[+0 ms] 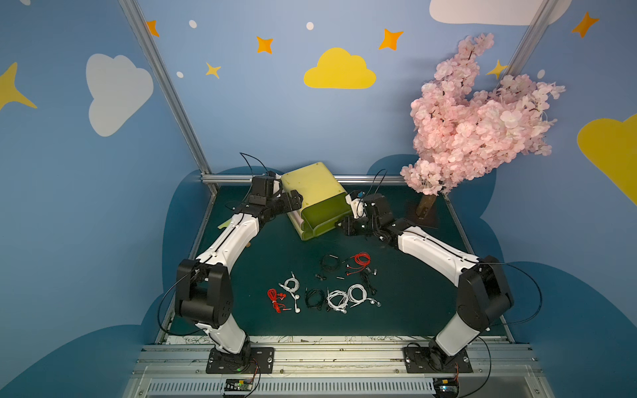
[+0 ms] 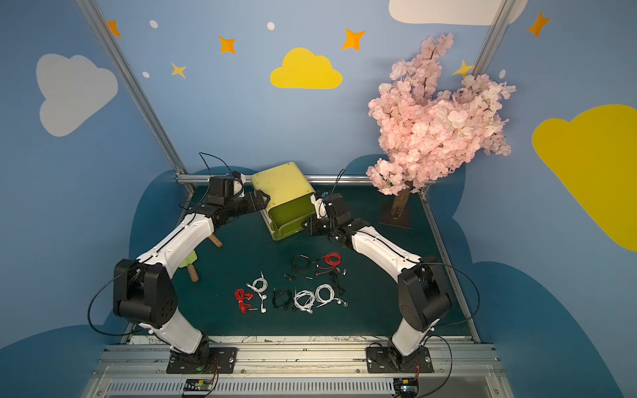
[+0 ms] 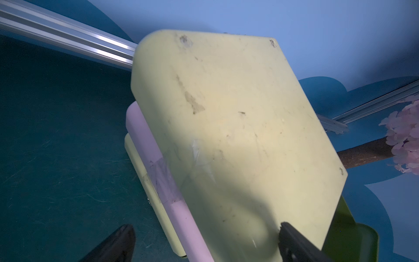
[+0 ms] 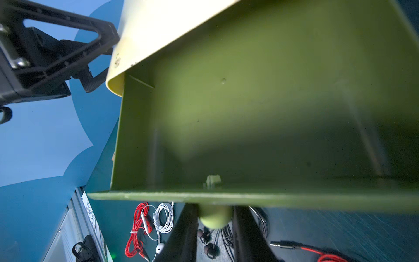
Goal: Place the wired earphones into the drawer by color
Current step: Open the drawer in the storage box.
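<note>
- Eight wired earphones (image 1: 337, 299) lie coiled on the table (image 1: 255, 268), at 6 o'clock from the cabinet (image 1: 312, 184): two red, three black, three white. All are well apart from the drawer (image 1: 324, 215).
- Near row, from 9 o'clock to 3 o'clock: red, white, black, white, white. Far row: black, red, black; the red and the last black lie just beside each other.
- The cabinet stands at 12 o'clock on the table, with its front turned toward 5 o'clock. The green top drawer is pulled partly out.
- The right fingers (image 4: 183, 233) are set narrow and clamp the drawer's round knob (image 4: 214, 221), one finger on each side of it.
- The left fingers (image 3: 294, 242) are spread wide at the cabinet's 9 o'clock side. One finger lies over the top panel and the other hangs beside the side wall, above the table.
- A pink blossom tree (image 1: 475, 113) stands at 2 o'clock, well apart from the wired earphones.
</note>
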{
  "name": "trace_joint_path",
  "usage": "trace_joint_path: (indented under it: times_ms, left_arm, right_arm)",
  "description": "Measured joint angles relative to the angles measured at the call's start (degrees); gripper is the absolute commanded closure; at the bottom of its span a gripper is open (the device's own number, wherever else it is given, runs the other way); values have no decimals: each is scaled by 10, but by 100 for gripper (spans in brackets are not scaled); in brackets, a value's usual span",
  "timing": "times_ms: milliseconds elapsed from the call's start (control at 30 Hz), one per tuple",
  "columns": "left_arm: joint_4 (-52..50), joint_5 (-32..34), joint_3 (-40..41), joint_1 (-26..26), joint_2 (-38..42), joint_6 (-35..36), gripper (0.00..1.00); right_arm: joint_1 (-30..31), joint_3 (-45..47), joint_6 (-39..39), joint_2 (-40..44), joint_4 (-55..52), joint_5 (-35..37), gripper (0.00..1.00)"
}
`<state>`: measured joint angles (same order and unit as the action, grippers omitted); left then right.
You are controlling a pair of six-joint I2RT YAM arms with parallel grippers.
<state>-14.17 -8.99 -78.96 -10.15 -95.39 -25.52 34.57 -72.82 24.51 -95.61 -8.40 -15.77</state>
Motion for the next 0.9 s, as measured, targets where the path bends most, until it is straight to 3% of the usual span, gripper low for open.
trace_joint_path:
  times_ms: [567, 667, 900]
  left_arm:
    - [0, 1, 0, 0, 0, -4, 0]
    - [0, 2, 0, 0, 0, -4, 0]
    - [0, 3, 0, 0, 0, -6, 0]
  right_arm:
    - [-3, 33, 0, 36, -3, 0, 81]
    - [-3, 37, 0, 37, -4, 0, 65]
    - [-9, 38, -1, 39, -20, 5, 41]
